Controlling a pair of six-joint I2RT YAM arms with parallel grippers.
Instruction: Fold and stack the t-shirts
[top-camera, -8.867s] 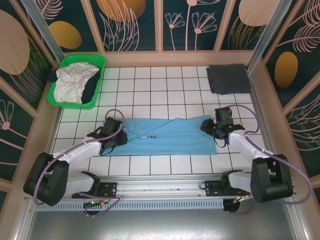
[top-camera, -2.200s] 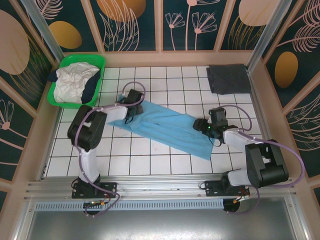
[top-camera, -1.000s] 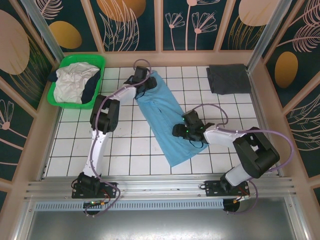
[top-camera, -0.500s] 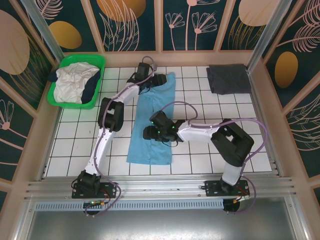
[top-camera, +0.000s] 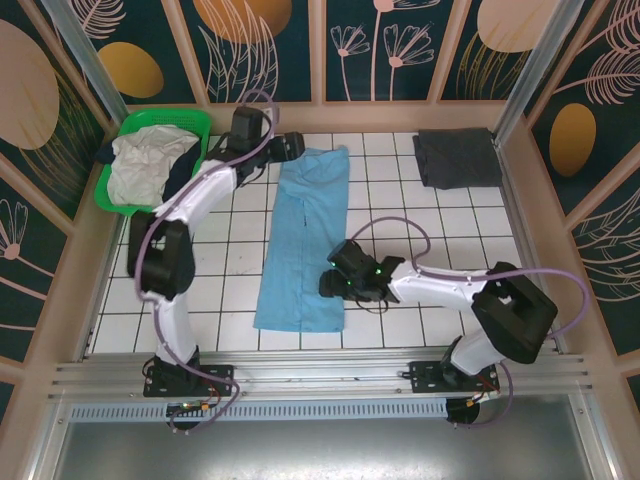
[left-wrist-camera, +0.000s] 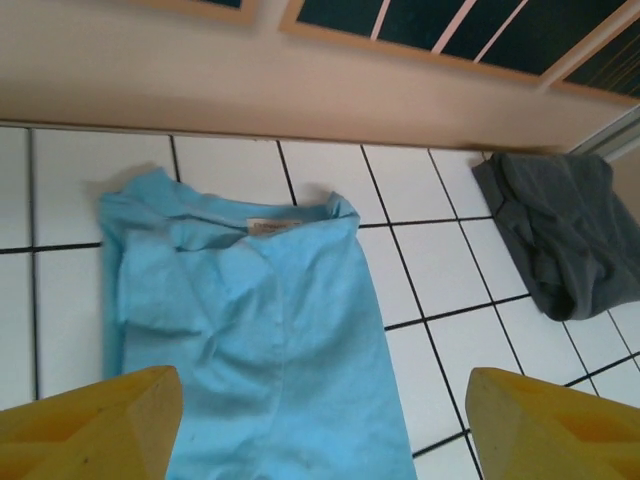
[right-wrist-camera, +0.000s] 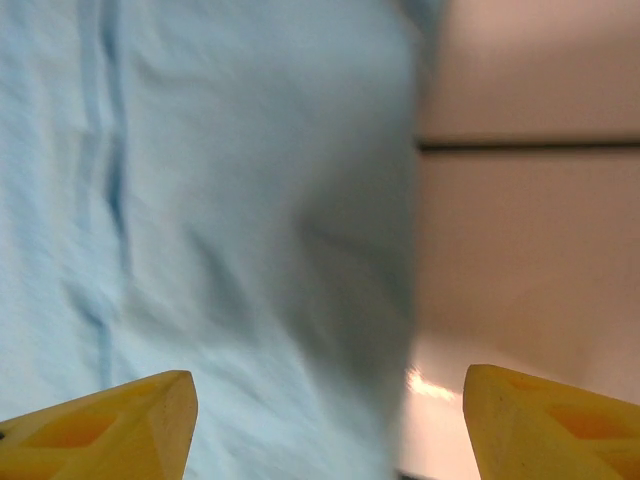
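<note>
On my white tiled tabletop (top-camera: 400, 215), the light blue cloth t-shirt (top-camera: 305, 245) lies mid-table as a long strip, a folded dark grey t-shirt (top-camera: 457, 158) far right, left pincer (left-wrist-camera: 320, 400) spread above its collar, right pincer (right-wrist-camera: 330, 400) spread over its right edge.

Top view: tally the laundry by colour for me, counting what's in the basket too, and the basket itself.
Light blue t-shirt, flat on the tiles: 1
Dark grey t-shirt, folded at the far right: 1
White cloth, in the basket: 1 visible
Navy cloth, in the basket: 1 visible
Green basket: 1
Total: 5
</note>
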